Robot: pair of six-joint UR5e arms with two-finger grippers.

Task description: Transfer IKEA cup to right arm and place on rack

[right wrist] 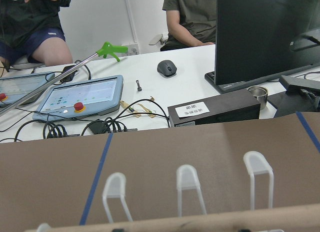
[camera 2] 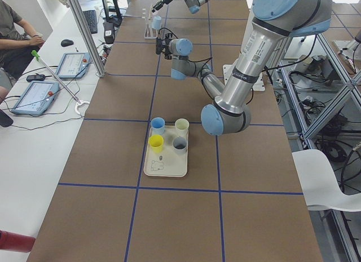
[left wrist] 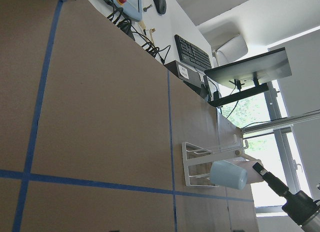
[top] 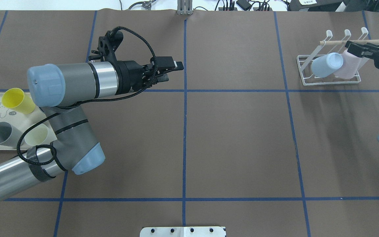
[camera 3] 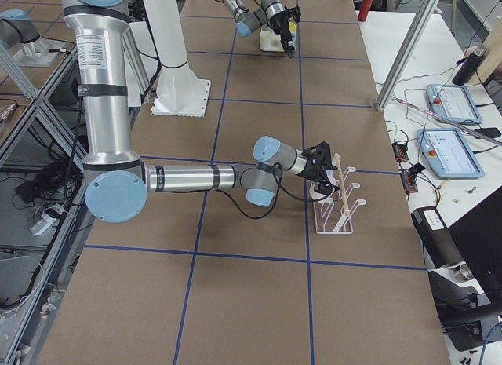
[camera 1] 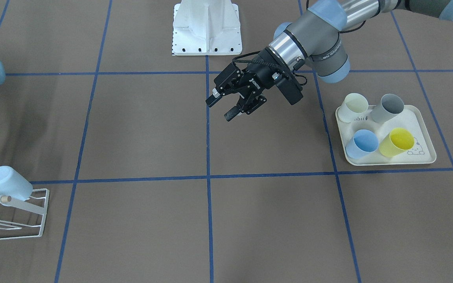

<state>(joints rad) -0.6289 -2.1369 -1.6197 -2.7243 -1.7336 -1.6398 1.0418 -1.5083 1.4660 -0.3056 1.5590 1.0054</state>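
**A:** What is the right end effector [top: 350, 47] doing?

**B:** Its black fingers [top: 362, 49] lie against the pale pink plastic cup [top: 350, 67]. That cup leans on the small white wire rack [top: 331, 82]. The fingers are opening and do not pinch the cup.

**A:** So what is the nearest risk?

**B:** It is right at the fingertips. If the pink cup isn't seated over an upturned prong [top: 346, 32], I'd expect it to slip down. It could also come away with the fingers on a retreat.

**A:** And just beside them?

**B:** The pale wooden dowel [top: 336, 41] runs close alongside the fingers. A careless lift could catch it, and I judge so light a rack would shift or tip. Next out from the fingertips is the light blue plastic cup [top: 326, 65], which sits against the pink one. A nudge passed through could roll it off.

**A:** Anything farther off?

**B:** The left end effector [camera 1: 219, 109] hangs well away over the brown worktop [top: 235, 141], fingers spread and holding nothing. I see no collision risk there. Beyond it, the cream rabbit-print tray [camera 1: 391, 162] is too distant to matter.
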